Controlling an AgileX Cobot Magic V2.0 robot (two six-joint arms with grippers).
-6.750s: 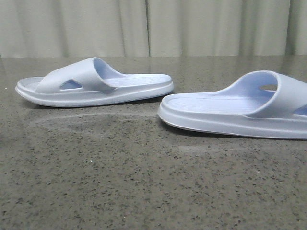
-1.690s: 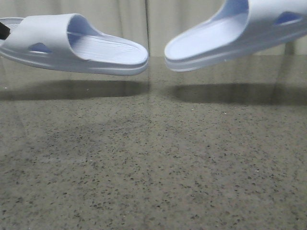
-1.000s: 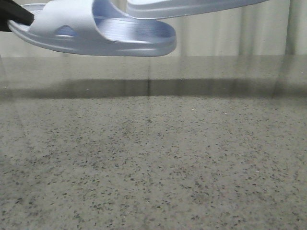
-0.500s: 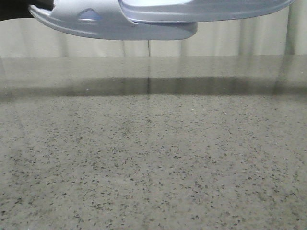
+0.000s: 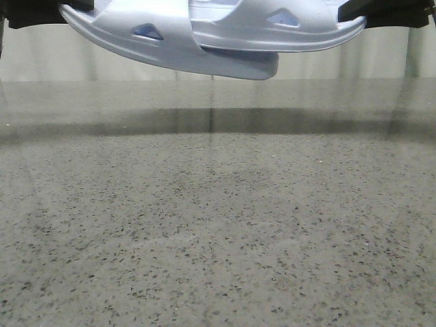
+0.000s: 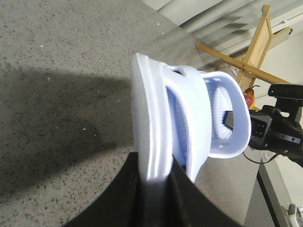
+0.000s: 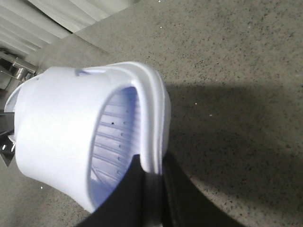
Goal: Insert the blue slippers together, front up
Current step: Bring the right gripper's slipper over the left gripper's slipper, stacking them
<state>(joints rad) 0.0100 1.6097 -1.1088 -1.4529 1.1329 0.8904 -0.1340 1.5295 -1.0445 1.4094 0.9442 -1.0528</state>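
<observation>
we hold the two slippers nested heel into strap above the table (image 5: 218, 225): left gripper (image 6: 156, 198) clamps the left slipper (image 5: 157, 41), right gripper (image 7: 151, 189) clamps the right slipper (image 5: 286, 27).

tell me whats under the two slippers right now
Nothing but air, then the bare speckled table with their dark shadow. Both slippers hang aloft, pushed together. The soles' undersides mostly cannot be seen.

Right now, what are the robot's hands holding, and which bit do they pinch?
Each gripper holds one blue slipper in the air. The left gripper pinches its slipper by the sole's edge; the right gripper does the same with the other slipper.
</observation>
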